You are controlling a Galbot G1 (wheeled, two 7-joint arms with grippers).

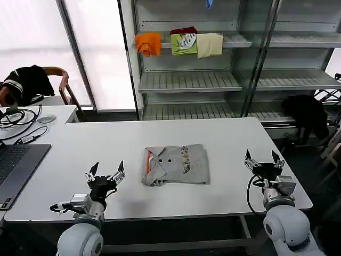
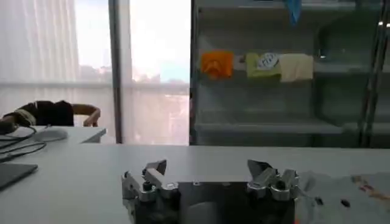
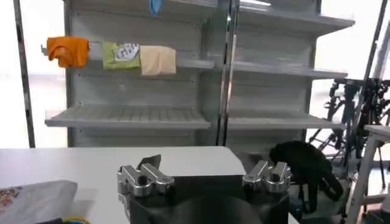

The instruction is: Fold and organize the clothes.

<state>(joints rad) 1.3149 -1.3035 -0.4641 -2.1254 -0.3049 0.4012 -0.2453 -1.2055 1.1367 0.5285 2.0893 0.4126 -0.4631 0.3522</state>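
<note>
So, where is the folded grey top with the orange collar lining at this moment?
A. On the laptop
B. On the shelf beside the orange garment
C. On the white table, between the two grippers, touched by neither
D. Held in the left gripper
C. The folded grey top lies on the white table, with the left gripper and the right gripper both open and apart from it on either side.
</note>
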